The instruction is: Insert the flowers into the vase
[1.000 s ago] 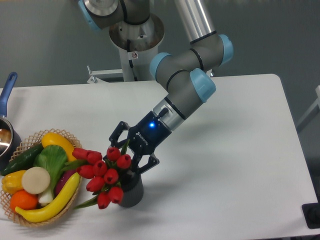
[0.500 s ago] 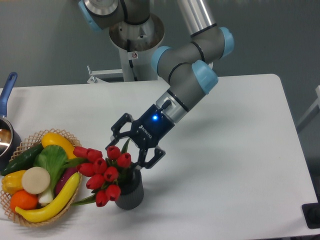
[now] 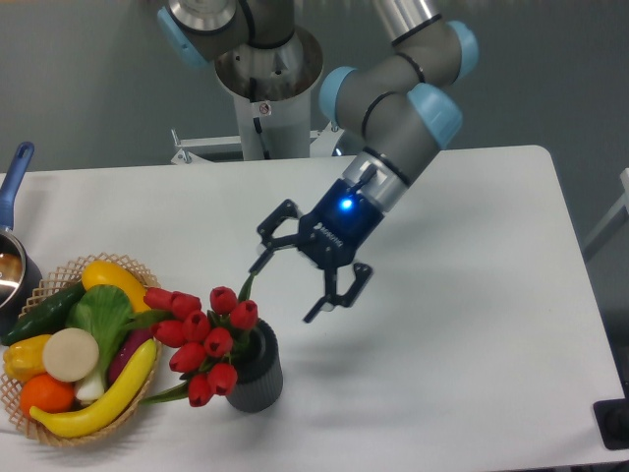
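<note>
Gripper (image 3: 291,278) above the table (image 3: 472,295), up and to the right of the vase (image 3: 257,376); jaws spread wide, nothing between them, no contact w/ flowers or vase. Blue light lit on the gripper body.

Flowers (image 3: 201,339) sit w/ stems in the vase mouth, bunch leaning hard to the left; red buds hang over the vase's left rim toward the wicker basket (image 3: 39,433). One long green leaf trails low-left from the vase, near the banana (image 3: 98,398). Another leaf tip points up toward the nearer finger, meeting it in view.

Vase upright near front edge, just right of basket. Basket holds fruit and veg. Pot (image 3: 12,270) w/ blue handle at far left edge.
</note>
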